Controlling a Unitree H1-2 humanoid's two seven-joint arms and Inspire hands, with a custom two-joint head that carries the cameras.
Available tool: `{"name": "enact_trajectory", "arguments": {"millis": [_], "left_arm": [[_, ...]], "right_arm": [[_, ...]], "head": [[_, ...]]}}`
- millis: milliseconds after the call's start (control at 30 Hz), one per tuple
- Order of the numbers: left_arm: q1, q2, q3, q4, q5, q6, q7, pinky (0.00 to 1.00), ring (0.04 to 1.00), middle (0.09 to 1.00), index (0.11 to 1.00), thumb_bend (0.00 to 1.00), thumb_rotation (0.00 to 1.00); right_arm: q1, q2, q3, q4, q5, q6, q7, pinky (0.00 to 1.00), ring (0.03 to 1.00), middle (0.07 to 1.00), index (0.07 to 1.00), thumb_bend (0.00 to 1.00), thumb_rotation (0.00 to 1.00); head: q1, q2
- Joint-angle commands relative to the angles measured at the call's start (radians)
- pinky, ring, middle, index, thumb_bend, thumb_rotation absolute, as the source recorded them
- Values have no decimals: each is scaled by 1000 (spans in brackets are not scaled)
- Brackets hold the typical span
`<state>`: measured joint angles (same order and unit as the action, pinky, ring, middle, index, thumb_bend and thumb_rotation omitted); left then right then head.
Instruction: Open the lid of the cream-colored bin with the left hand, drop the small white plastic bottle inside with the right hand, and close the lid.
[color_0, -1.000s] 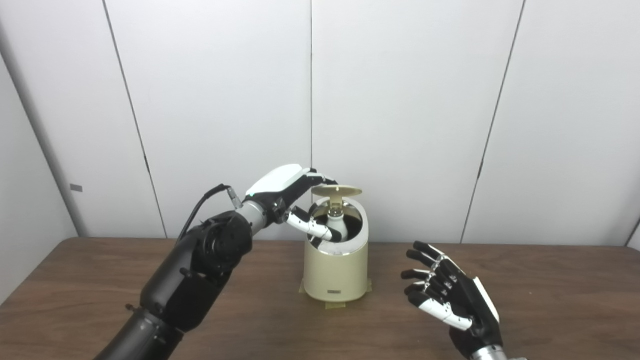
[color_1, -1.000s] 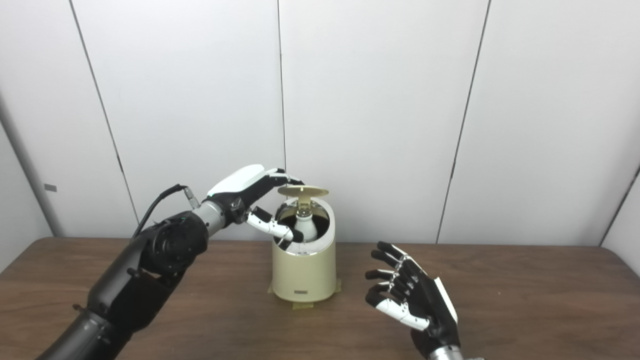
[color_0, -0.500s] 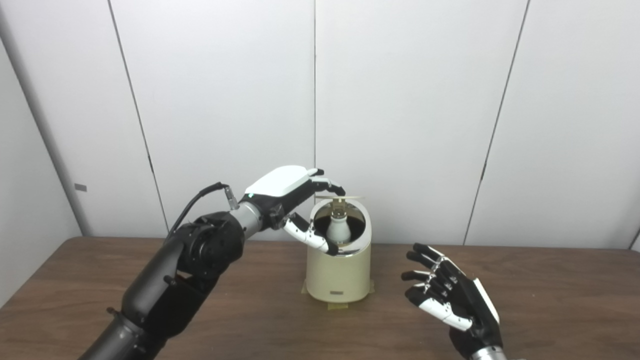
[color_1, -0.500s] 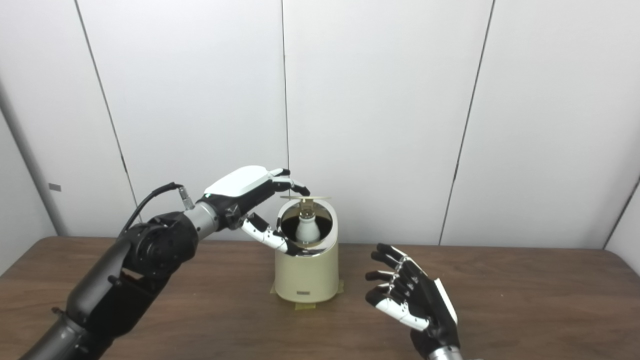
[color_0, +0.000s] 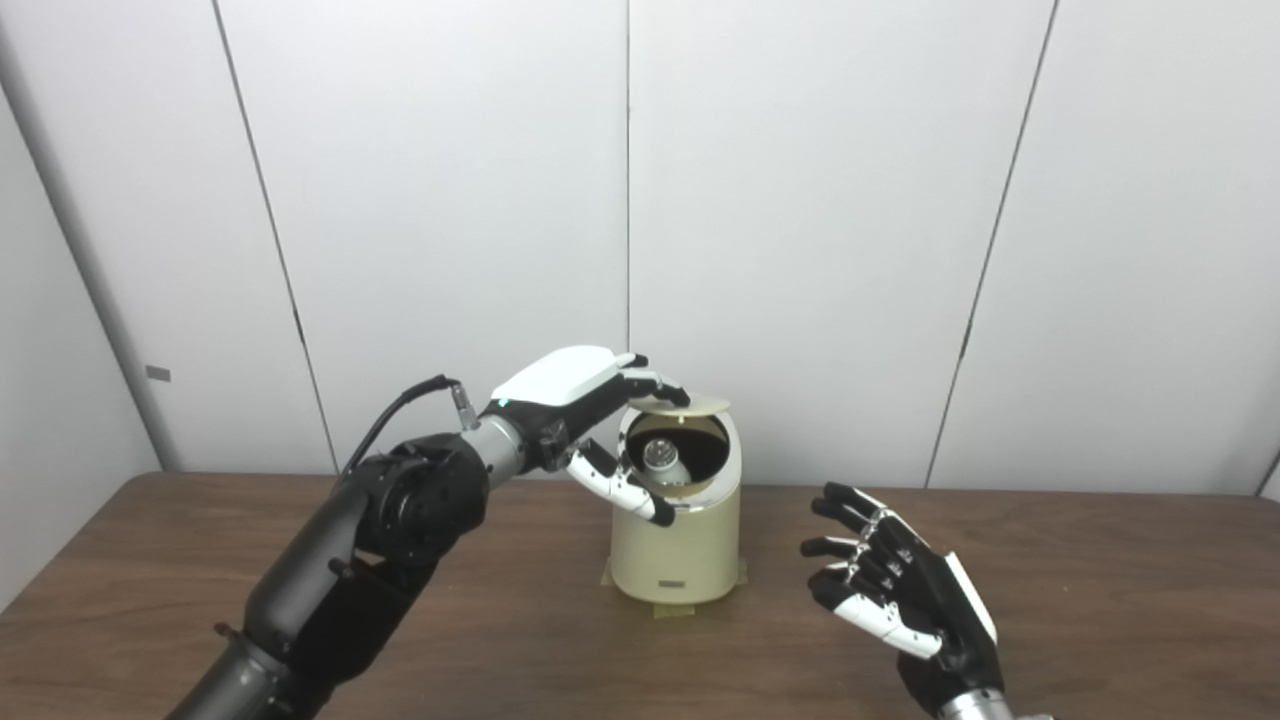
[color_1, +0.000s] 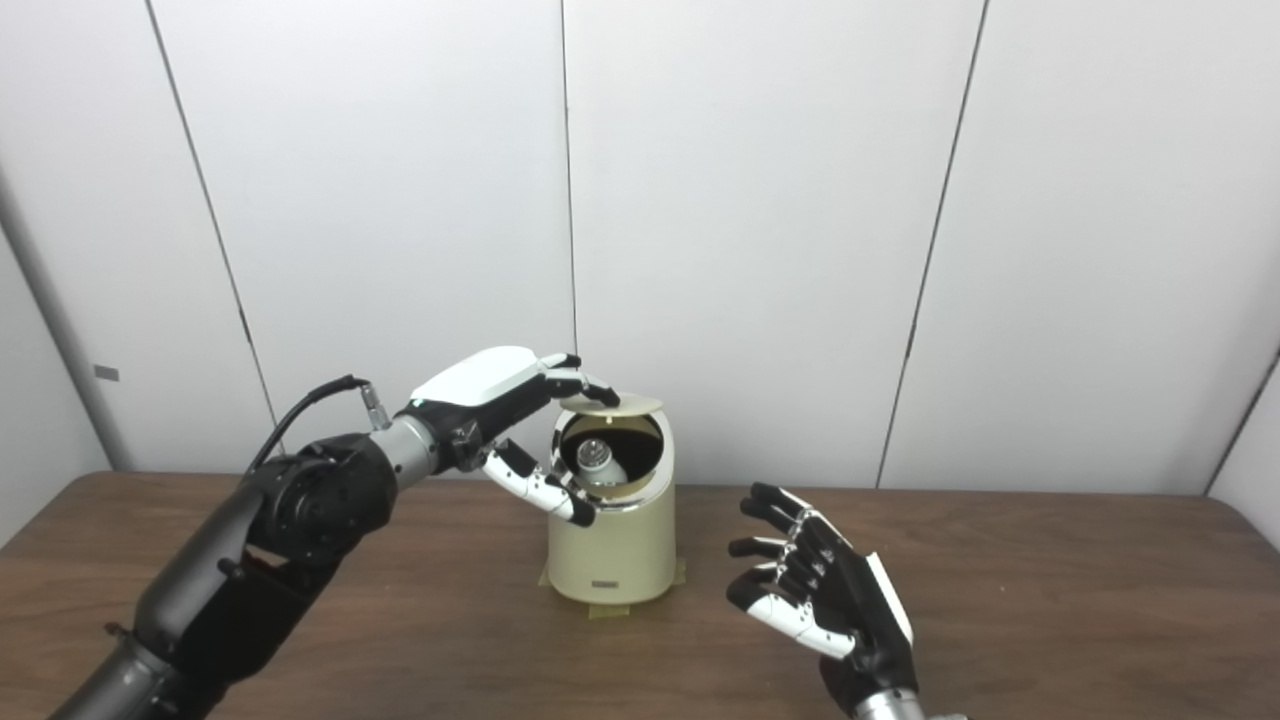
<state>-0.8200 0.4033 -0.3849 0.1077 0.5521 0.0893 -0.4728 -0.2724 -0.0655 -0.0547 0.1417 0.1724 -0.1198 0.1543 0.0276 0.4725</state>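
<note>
**Lid-closing step under way; bottle already in bin**

Step in hand, by my reading: closing. The small white plastic bottle (color_0: 660, 459) lies inside the cream-colored bin (color_0: 675, 545), tilted, its cap end toward the opening and its body pale against the dark interior. So the drop looks done.

The lid (color_0: 683, 405) sits partly raised, hinged at the bin's 12 o'clock edge, leaving the mouth open toward the camera. Left hand (color_0: 590, 400) reaches in from 9 o'clock: upper fingers rest on the lid's top near its left edge, the thumb hangs just in front of the rim. Fingers loosely curled; whether it pinches the lid or only presses it, I cannot tell.

Right hand (color_1: 815, 590) waits at the bin's 4 o'clock, above the table (color_0: 1100, 560), fingers spread, holding nothing.

Next move calls for pressing the lid down flat while keeping the thumb out of the gap.
</note>
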Motion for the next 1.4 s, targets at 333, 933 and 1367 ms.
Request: {"name": "enact_trajectory", "arguments": {"millis": [333, 933, 1367], "left_arm": [[-34, 15, 15, -17, 15, -28, 6, 1000, 1000, 866, 843, 1000, 413], [-2, 51, -10, -100, 108, -31, -82, 1000, 998, 830, 810, 1000, 343], [35, 32, -10, -103, 116, -34, -109, 1000, 993, 824, 801, 1000, 339]], "right_arm": [[-38, -1, 4, -35, -2, -19, -1, 475, 645, 795, 786, 808, 282], [-39, 3, 15, -59, -41, -3, -25, 479, 640, 789, 781, 814, 303], [-40, 10, 10, -70, -23, 21, -21, 488, 641, 789, 776, 806, 292]], "head": [[-2, 7], [-10, 27], [-14, 37]]}}
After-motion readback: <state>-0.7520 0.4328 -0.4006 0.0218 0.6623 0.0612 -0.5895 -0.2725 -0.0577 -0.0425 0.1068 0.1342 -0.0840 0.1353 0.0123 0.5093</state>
